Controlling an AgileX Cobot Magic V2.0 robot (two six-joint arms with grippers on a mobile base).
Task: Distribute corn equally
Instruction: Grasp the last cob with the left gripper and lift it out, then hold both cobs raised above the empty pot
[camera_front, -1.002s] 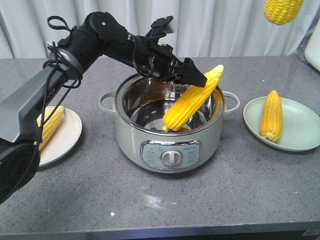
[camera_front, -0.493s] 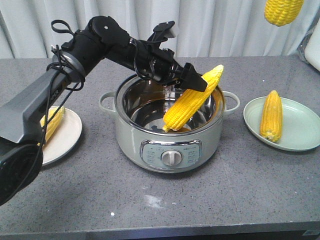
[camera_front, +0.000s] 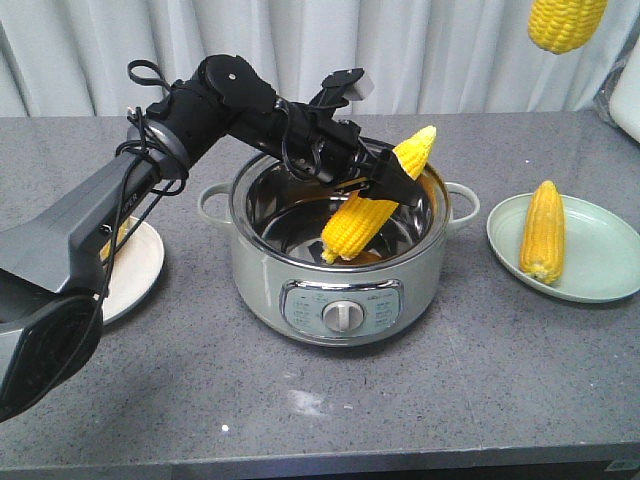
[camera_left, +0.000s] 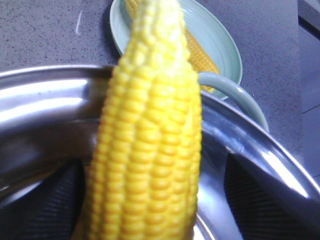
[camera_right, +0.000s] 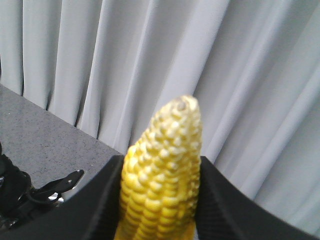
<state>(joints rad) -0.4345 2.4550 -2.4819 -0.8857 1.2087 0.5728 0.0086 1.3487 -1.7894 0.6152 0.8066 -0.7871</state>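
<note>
The left gripper (camera_front: 390, 185) has been pushed further in and is still open around the middle of the leaning cob (camera_front: 352, 222) in the electric pot (camera_front: 340, 300), which has been tipped steeper. A second cob (camera_right: 165, 145) is kept clenched high up by the right gripper (camera_right: 160, 192). The third cob (camera_front: 543, 230) stays on the green plate (camera_front: 600, 272). The fourth cob (camera_front: 108, 240), on the white plate (camera_front: 140, 270), is now mostly hidden by the arm.

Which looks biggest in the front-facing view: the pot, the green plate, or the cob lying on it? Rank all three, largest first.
1. pot, clearly the largest
2. green plate
3. cob, which fits within the plate's rim
</note>
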